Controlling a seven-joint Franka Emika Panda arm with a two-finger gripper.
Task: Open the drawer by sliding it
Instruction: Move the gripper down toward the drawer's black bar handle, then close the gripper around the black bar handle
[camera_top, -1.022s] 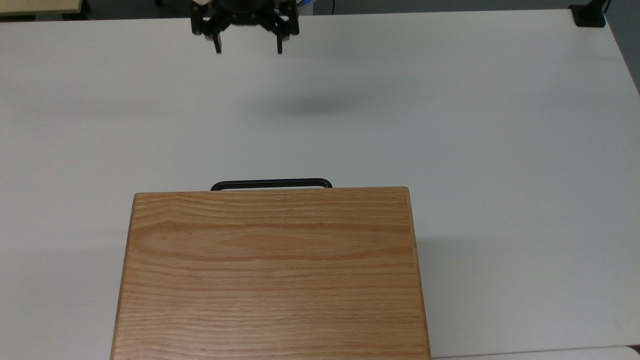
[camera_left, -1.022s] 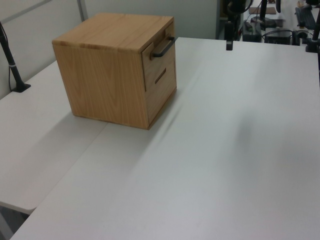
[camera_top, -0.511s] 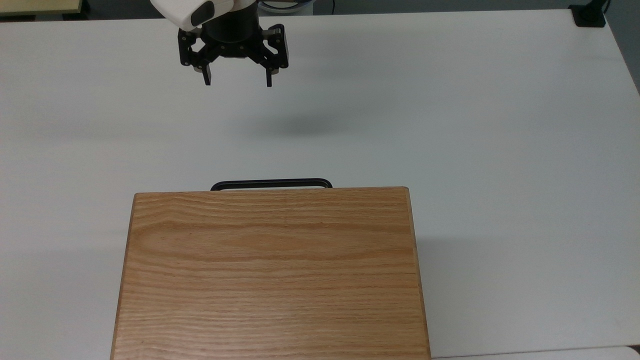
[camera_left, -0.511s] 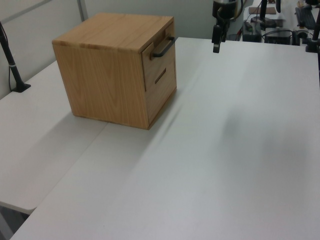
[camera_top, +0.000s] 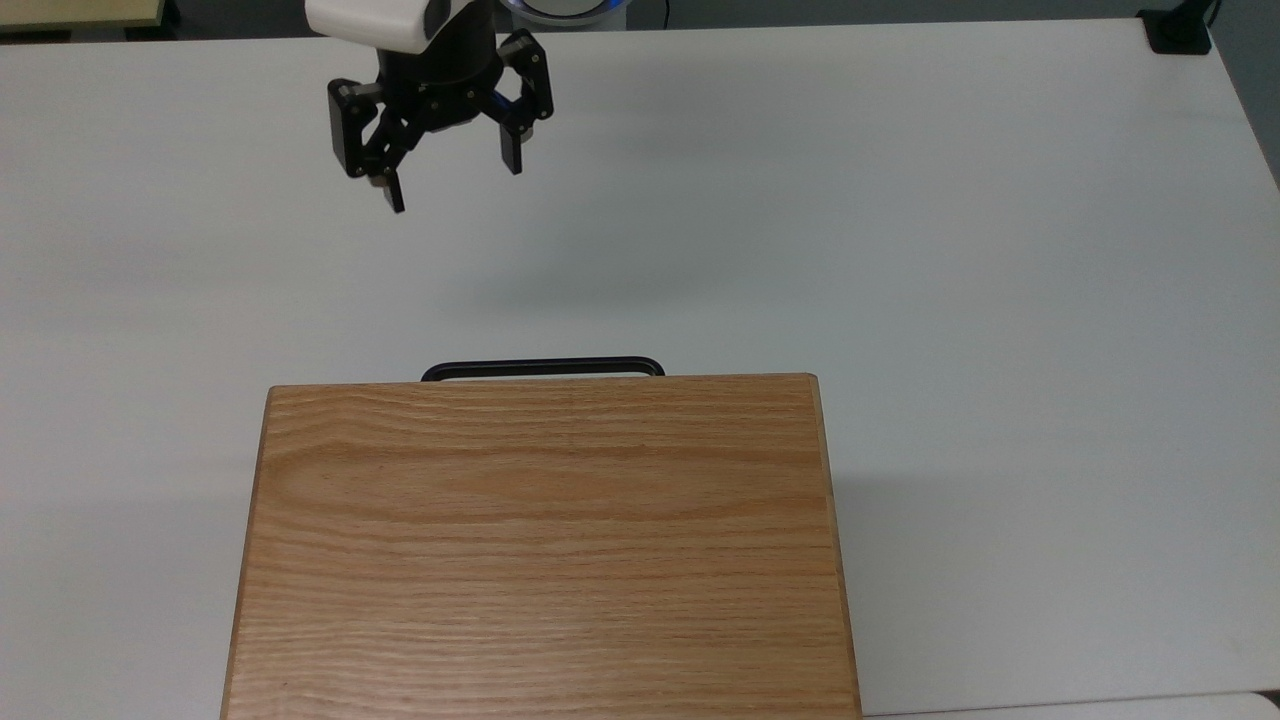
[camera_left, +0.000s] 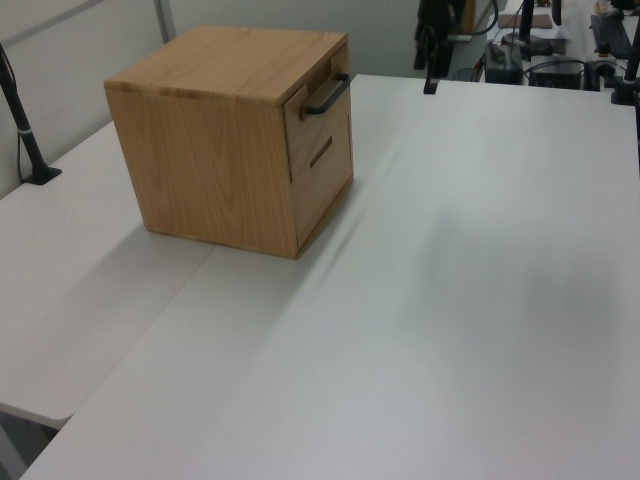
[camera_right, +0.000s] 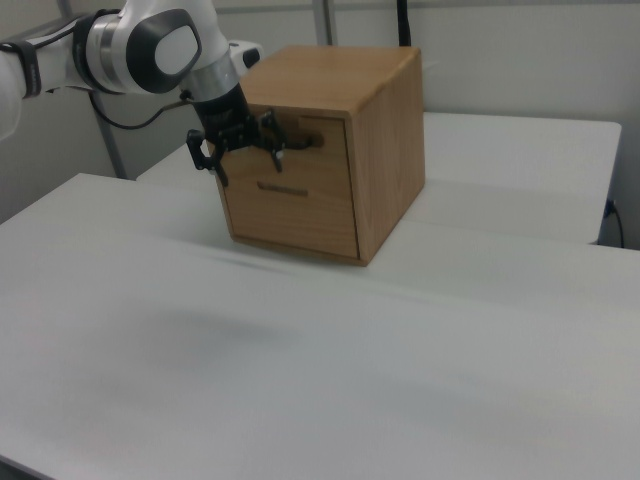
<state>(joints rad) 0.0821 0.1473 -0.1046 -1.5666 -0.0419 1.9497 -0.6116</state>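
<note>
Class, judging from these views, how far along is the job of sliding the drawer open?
Done: nothing yet; the drawer sits nearly flush in the cabinet.
In hand: the claw hangs open above the white table, apart from the black handle and offset toward the top view's left.
Left: reach the handle, grip it and pull the drawer out.

Grained oak cabinet top (camera_top: 540, 550), seemingly matt white table (camera_top: 950, 250).

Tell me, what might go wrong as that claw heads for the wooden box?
The gripper hangs open, well short of the thin black handle and toward the top view's left of it, so it could miss the bar. The cabinet stands loose on the table; a pull might drag it rather than slide the drawer.
</note>
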